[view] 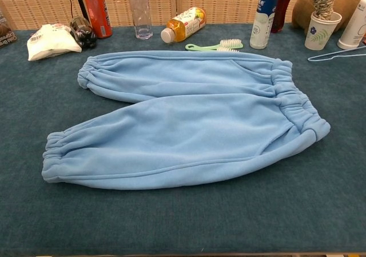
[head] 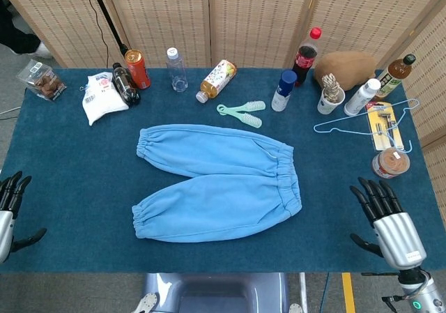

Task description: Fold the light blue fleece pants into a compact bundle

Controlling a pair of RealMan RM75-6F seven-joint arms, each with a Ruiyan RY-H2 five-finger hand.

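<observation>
Tabletop: a wide rectangular tabletop covered in dark teal-blue carpet-like cloth [head: 77, 187], filling most of the head view.
Backdrop: tall tan woven-rattan folding screen panels with pale wooden frames [head: 258, 17], standing right behind the tabletop's far edge.
Cable: a thin black cable [head: 101, 20] hanging down in front of the screen toward the tabletop's far left corner.
Floor: grey floor [head: 10, 76] left of the tabletop; a yellow floor stripe [head: 346, 293] below its near edge.
Light: even, soft shadows.
</observation>
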